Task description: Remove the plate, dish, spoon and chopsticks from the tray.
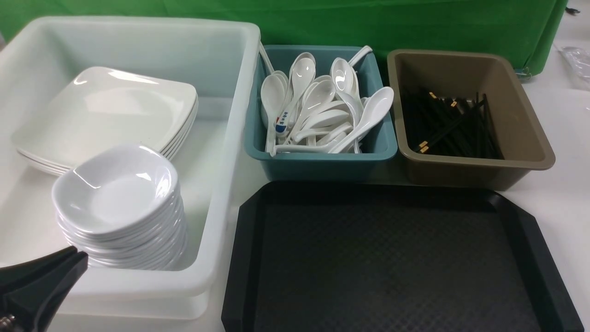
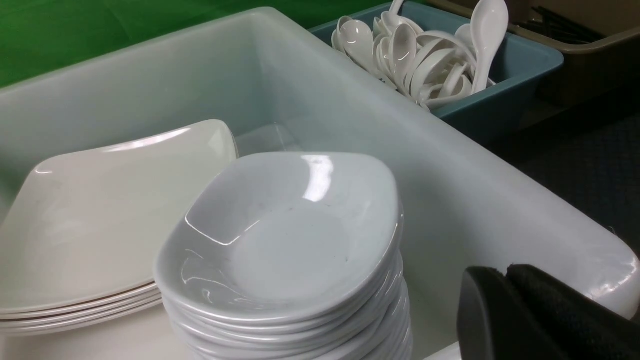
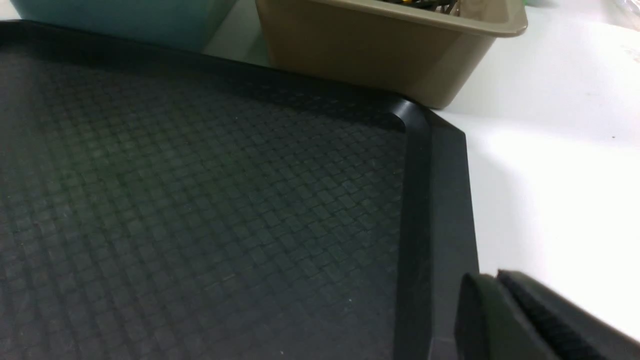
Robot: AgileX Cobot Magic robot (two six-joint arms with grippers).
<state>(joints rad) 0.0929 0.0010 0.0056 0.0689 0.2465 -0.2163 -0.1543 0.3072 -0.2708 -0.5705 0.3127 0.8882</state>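
Note:
The black tray (image 1: 246, 258) lies in front of me and its diamond-pattern floor is bare. Square white plates (image 1: 110, 110) are stacked at the back of the white tub (image 1: 221, 184). A pile of small white dishes (image 1: 115, 189) stands in front of them. White spoons (image 1: 322, 110) fill the teal bin (image 1: 322, 163). Black chopsticks (image 1: 451, 124) lie in the brown bin (image 1: 530, 138). My left gripper (image 1: 78, 254) hovers shut and empty at the tub's near rim, beside the dish pile (image 2: 280, 235). My right gripper (image 3: 495, 277) is shut and empty over the tray's right rim (image 3: 435, 200).
One blue-marked spoon (image 1: 282, 121) lies among the white ones. A green cloth (image 1: 368, 23) hangs behind the bins. White tabletop (image 1: 567, 198) shows to the right of the tray, and a clear plastic wrapper (image 1: 578, 60) lies at the far right.

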